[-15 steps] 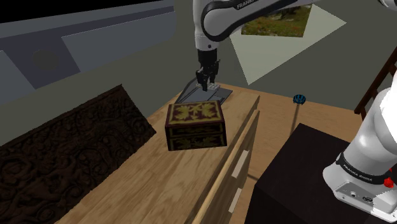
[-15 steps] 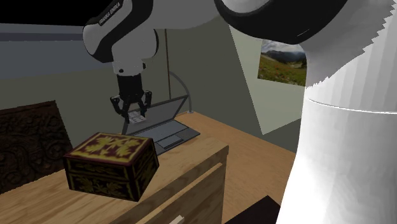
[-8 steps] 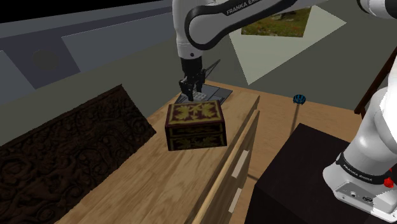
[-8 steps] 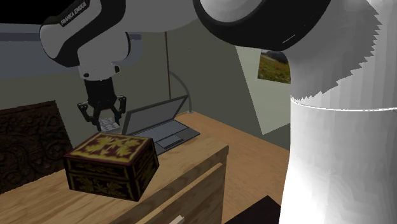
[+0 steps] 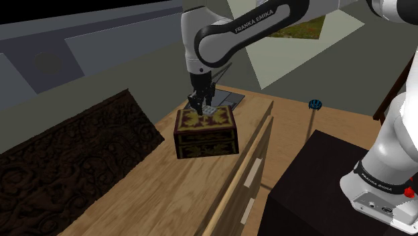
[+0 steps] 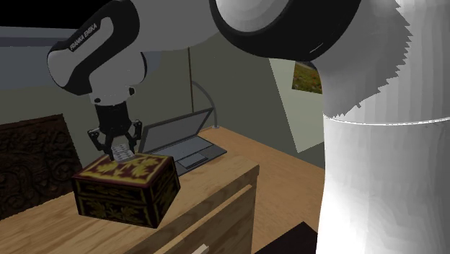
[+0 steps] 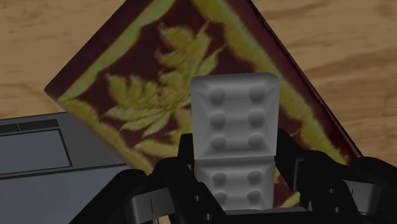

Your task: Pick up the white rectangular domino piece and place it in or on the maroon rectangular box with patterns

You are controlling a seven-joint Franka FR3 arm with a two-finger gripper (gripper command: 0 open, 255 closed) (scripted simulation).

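Box [image 5: 205, 131] (maroon, yellow leaf pattern) stands on desk [image 5: 134, 194]; gripper [image 6: 119, 146] pinches a pale grey domino [image 7: 235, 121], round pips in two rows, over its lid.

grey laptop [image 6: 189, 150] open at far end of wooden dresser top [image 5: 137, 194] | dark carved panel [image 5: 67, 161] beside dresser | landscape picture [image 6: 306, 78] on wall | small blue object [image 5: 315, 104] beyond dresser

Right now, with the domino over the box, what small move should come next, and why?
Probably a short straight descent. The pincer clasps the pale domino over the lid of the maroon patterned box; contact is unclear, so closing any gap should keep it from bouncing off on release.
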